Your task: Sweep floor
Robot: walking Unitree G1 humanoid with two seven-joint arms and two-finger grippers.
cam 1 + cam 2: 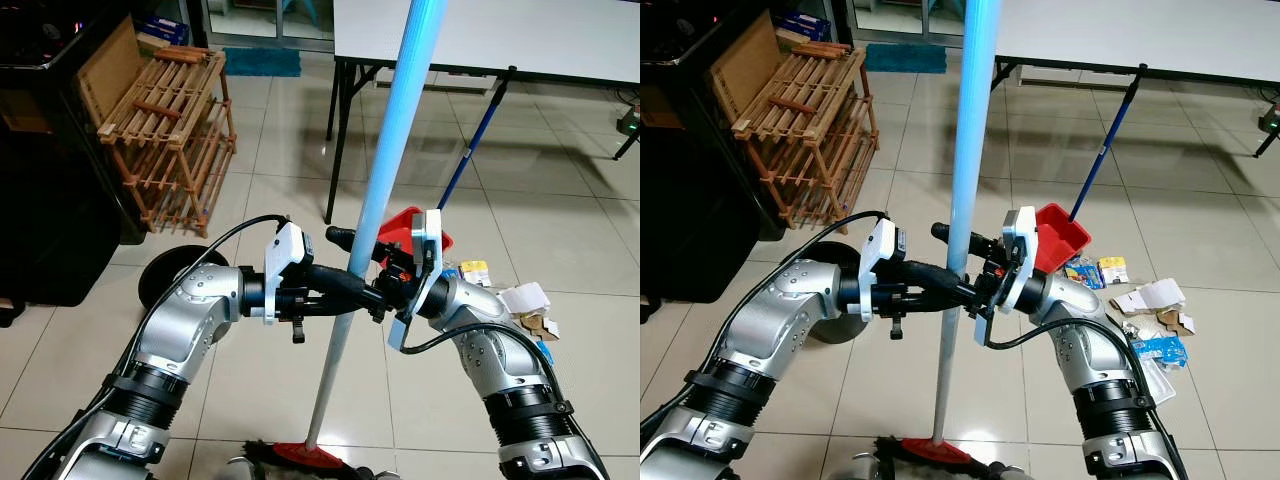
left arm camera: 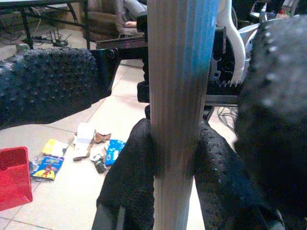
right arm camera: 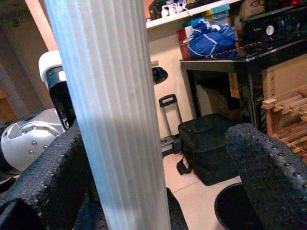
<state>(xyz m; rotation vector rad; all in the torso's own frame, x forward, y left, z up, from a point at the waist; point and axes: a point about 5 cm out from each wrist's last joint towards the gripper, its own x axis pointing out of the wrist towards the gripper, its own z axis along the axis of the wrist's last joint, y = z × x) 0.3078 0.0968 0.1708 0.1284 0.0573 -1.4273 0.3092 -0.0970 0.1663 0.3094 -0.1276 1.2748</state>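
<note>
A broom with a light-blue handle (image 1: 395,130) stands nearly upright in front of me, its red head (image 1: 310,457) on the tiled floor close to my body. My left gripper (image 1: 372,293) reaches in from the left and is shut on the handle at mid-height. My right gripper (image 1: 345,243) comes from the right, just above it, also shut on the handle. In the left wrist view the left gripper's black fingers (image 2: 129,182) press both sides of the ribbed handle (image 2: 180,96). Scattered litter (image 1: 525,310) of wrappers and torn card lies on the floor to my right.
A red dustpan (image 1: 405,228) with a blue stick (image 1: 480,135) stands behind the broom, beside a white table (image 1: 500,35). A wooden rack (image 1: 170,130) and a black cabinet (image 1: 50,190) stand at left. A round black bin (image 1: 165,272) sits by my left arm.
</note>
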